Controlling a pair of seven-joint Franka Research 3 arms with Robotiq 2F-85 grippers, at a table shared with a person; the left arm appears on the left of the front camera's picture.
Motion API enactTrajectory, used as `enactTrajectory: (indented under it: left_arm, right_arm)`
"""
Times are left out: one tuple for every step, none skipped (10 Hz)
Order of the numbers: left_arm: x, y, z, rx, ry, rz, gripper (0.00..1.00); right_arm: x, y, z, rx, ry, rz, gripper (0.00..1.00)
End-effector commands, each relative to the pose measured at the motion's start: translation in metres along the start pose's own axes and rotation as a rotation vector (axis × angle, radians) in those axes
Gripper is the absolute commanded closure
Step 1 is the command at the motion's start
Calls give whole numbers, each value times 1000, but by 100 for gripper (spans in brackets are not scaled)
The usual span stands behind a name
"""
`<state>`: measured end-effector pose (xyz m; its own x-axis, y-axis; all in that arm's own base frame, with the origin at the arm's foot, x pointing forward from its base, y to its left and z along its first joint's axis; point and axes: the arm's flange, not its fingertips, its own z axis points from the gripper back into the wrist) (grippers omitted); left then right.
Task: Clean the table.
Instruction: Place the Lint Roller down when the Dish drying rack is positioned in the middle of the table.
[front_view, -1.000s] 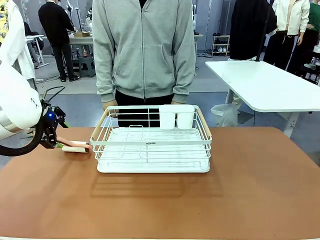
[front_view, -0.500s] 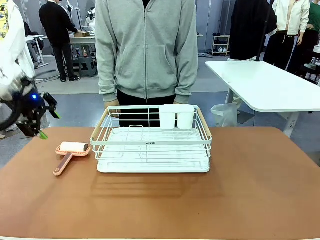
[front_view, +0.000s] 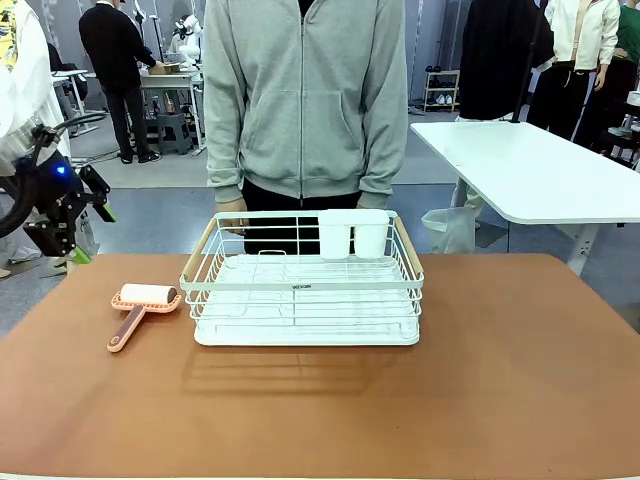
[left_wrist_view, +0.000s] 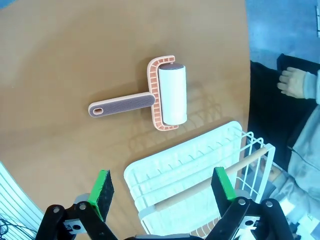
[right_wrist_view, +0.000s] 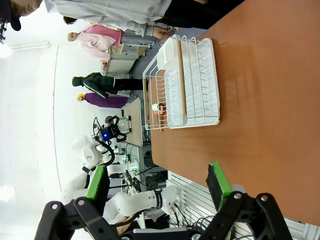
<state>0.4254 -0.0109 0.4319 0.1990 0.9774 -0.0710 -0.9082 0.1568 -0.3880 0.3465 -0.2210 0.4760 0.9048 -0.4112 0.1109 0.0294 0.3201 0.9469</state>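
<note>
A dish rack (front_view: 302, 285) is placed mid-table (front_view: 500, 400), two cups (front_view: 352, 238) set in its far side. A lint roller (front_view: 140, 305) is laid just left of it.

Matt smooth reddish-brown desk (front_view: 520, 380), white coated-wire dish rack (front_view: 305, 290) with pale wooden side rails and glossy white plastic cups (front_view: 352, 238), pink ribbed plastic lint roller (front_view: 140, 305) with white paper roll.
</note>
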Motion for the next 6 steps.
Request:
enactTrajectory:
  left_arm:
    - [2, 2, -6, -12, -6, -14, 0]
    - [2, 2, -6, -12, -6, -14, 0]
    - [2, 2, -6, -12, -6, -14, 0]
    - [2, 2, -6, -12, -6, -14, 0]
    - [2, 2, -6, -12, -6, -14, 0]
    - [2, 2, -6, -12, -6, -14, 0]
  right_arm:
    - [0, 3, 1, 16, -4, 13, 0]
    - [0, 3, 1, 16, -4, 13, 0]
    - [0, 3, 1, 16, -4, 13, 0]
    - [0, 3, 1, 16, -4, 13, 0]
    - [0, 3, 1, 16, -4, 13, 0]
    - [0, 3, 1, 16, -4, 13, 0]
